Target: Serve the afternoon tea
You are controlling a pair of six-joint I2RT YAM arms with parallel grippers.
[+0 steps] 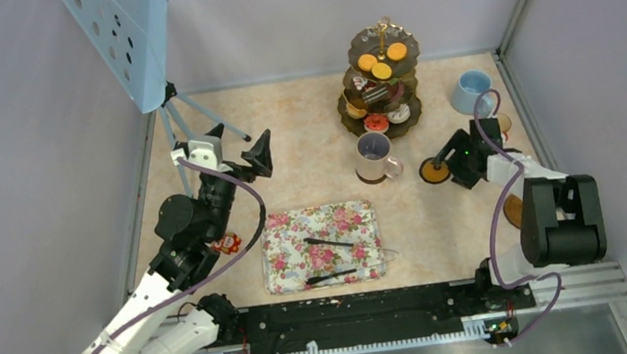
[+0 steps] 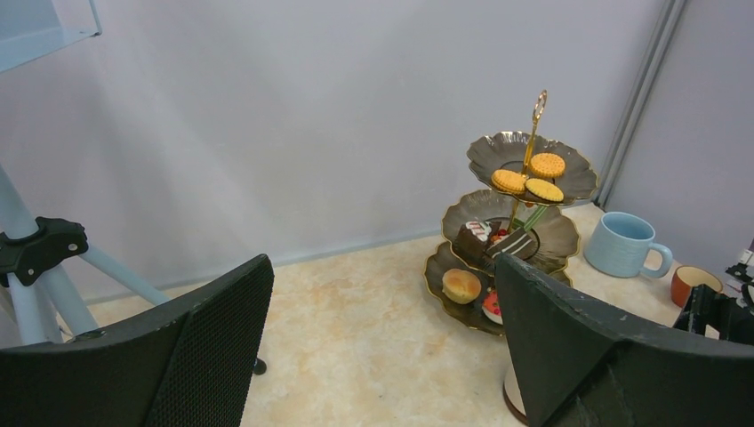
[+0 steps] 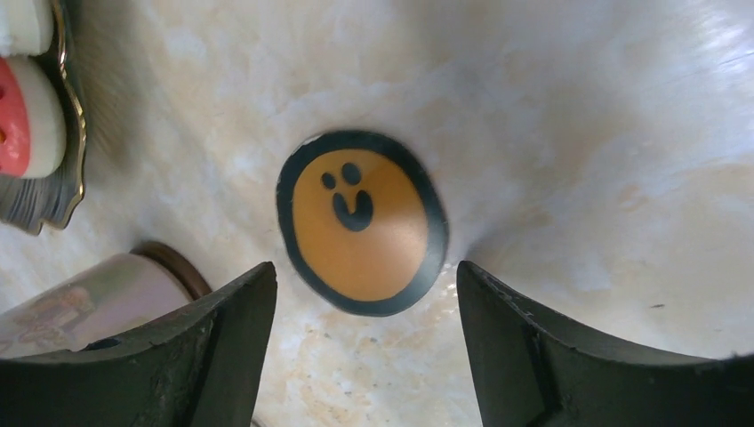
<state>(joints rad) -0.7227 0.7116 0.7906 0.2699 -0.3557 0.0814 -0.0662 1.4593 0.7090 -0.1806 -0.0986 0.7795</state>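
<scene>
The right pincer point(image 3: 364, 277) hangs with its jaws apart, gripping nothing. An orange smiley disc point(image 3: 360, 222) lies on the table just under and ahead of its tips. A pinkish-white cup point(image 3: 98, 298) stands just to its left, with the stand point(image 3: 40, 196) beyond that. The left pincer point(image 2: 384, 267) gapes too, holding nothing, the stand well ahead of it.

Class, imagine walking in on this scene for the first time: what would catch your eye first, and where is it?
The dark three-tier stand, loaded with orange rounds and cakes, rises at the far side of the table. Nearer, the right gripper hangs open over an orange smiley-face disc lying flat, and a floral tray sits at the near middle.
</scene>
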